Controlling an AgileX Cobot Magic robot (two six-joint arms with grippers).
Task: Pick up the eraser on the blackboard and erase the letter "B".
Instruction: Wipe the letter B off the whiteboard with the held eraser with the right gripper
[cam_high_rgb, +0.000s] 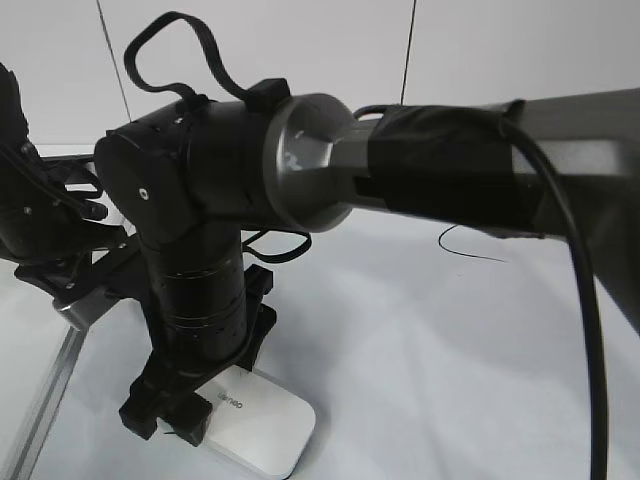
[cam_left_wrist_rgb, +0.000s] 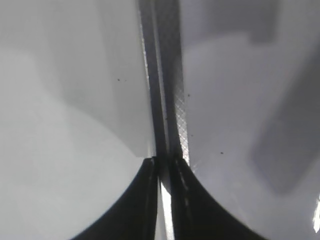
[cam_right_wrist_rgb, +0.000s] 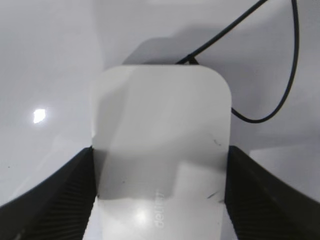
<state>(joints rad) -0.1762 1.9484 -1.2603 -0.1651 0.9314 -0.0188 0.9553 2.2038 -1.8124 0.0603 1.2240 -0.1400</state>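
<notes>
- Currently the right end effector has the eraser between its two black fingers, which are at the eraser's long sides; whether it holds the eraser cannot be told.
- In the exterior view the eraser is seen against the blackboard, low and left of centre, with the right end effector coming down on it from above.
- The left end effector has its fingers nearly together, on either side of the board's grey frame edge at the left; whether they truly pinch it I cannot tell.
- Progress, as I judge it: whether the grasp of the eraser is made yet cannot be told. Whether the eraser has been lifted off the surface cannot be told either.
- Left to do: carry the eraser to the letter "B" and rub it out. No wiping shows in these views.
- Thin black marker strokes run beside the eraser in the right wrist view, and a short curved stroke shows under the arm in the exterior view. Which letter they belong to cannot be read.
- Writing: small grey lettering is printed on the eraser's top, too blurred to read for certain.
</notes>
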